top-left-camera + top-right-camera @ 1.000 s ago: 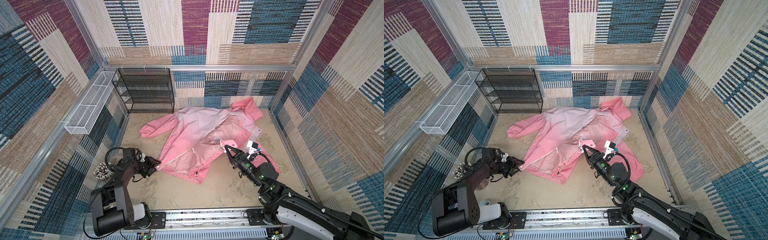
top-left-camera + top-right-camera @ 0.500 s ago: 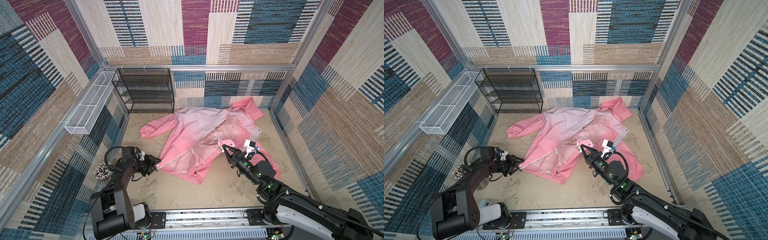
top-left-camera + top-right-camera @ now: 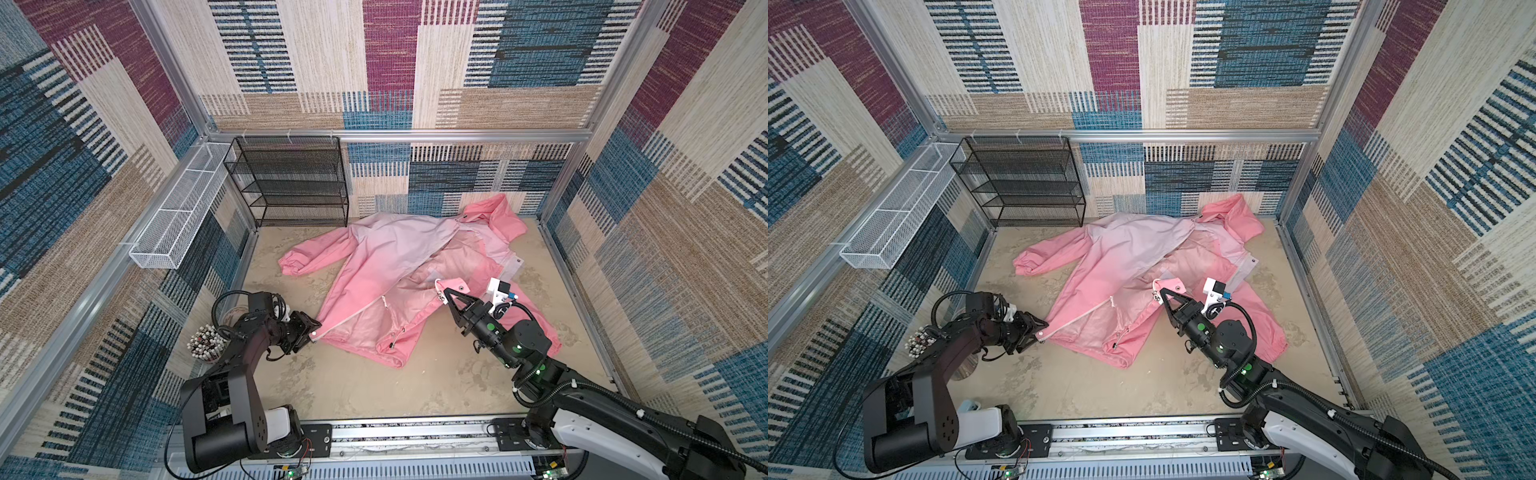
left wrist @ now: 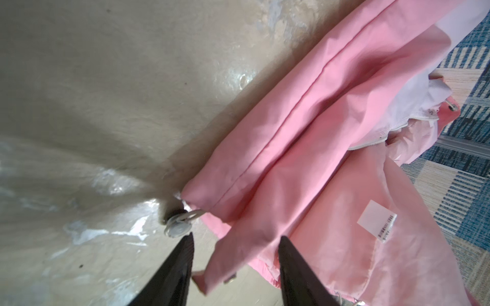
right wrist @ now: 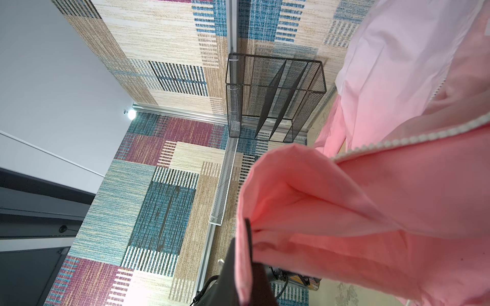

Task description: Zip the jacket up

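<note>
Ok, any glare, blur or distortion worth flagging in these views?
Left wrist: patchy glare on the glossy table. Right wrist: a small lamp flares, and the jacket crowds the lens. Both top views: sharp and evenly lit.

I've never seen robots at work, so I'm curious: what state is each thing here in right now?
Jacket: unzipped, spread open on the floor.
Left jaws: open, at the jacket's bottom corner.
Right jaws: shut on a flap of the jacket, holding it up.
Black shelf: upright, empty.
White basket: empty.
</note>
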